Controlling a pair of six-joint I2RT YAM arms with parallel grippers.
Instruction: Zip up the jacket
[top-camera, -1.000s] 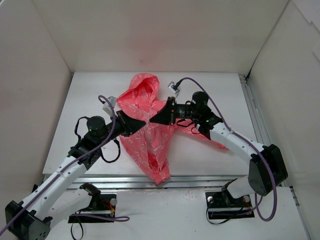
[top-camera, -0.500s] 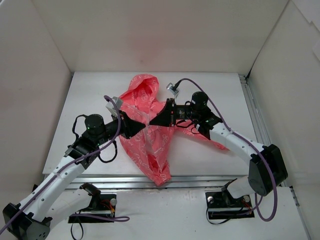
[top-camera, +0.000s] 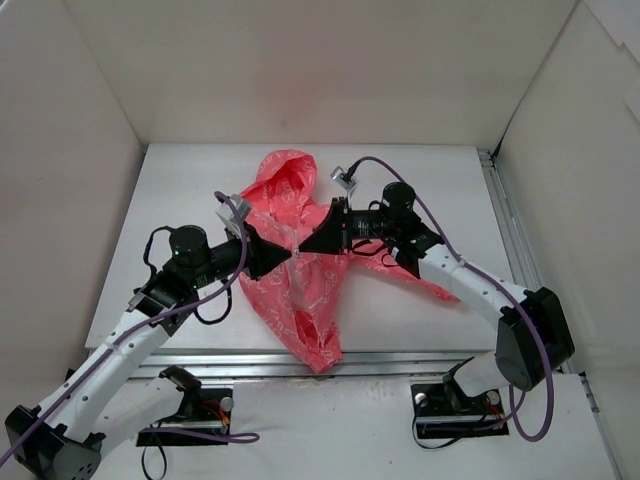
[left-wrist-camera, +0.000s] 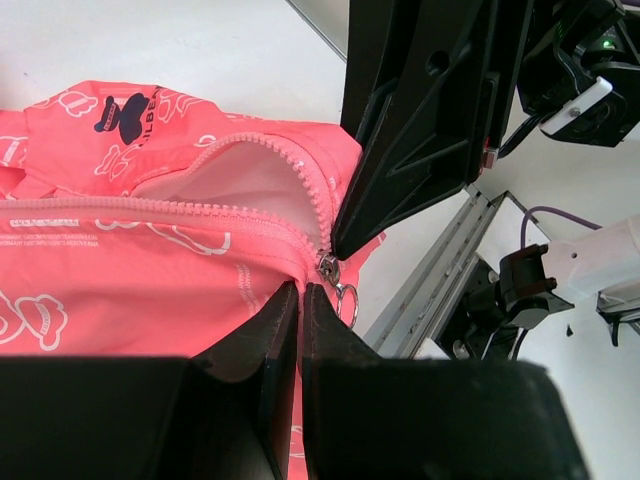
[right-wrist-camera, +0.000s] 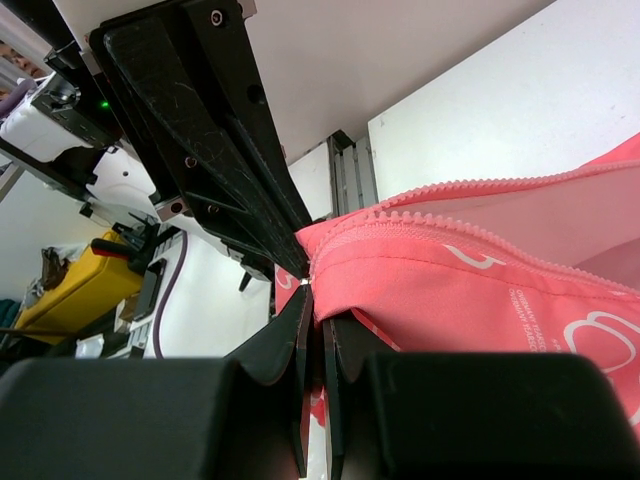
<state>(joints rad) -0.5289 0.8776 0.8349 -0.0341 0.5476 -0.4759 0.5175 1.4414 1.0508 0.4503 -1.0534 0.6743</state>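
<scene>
Both tools meet over the middle of the worktop (top-camera: 180, 190), where the jacket (top-camera: 305, 290) lies bunched, hood toward the far wall. My left tool (left-wrist-camera: 300, 292) is clenched on pink fabric just below the zipper slider (left-wrist-camera: 327, 266). My right tool (right-wrist-camera: 314, 300) is clenched on the jacket's edge right there, though I can't tell if it has the pull. I judge the left should anchor the fabric taut while the right draws along the teeth line. The left wrist view shows the slider, the ring pull (left-wrist-camera: 346, 298) and the open teeth (left-wrist-camera: 300, 180); overhead, the tools hide all that.
</scene>
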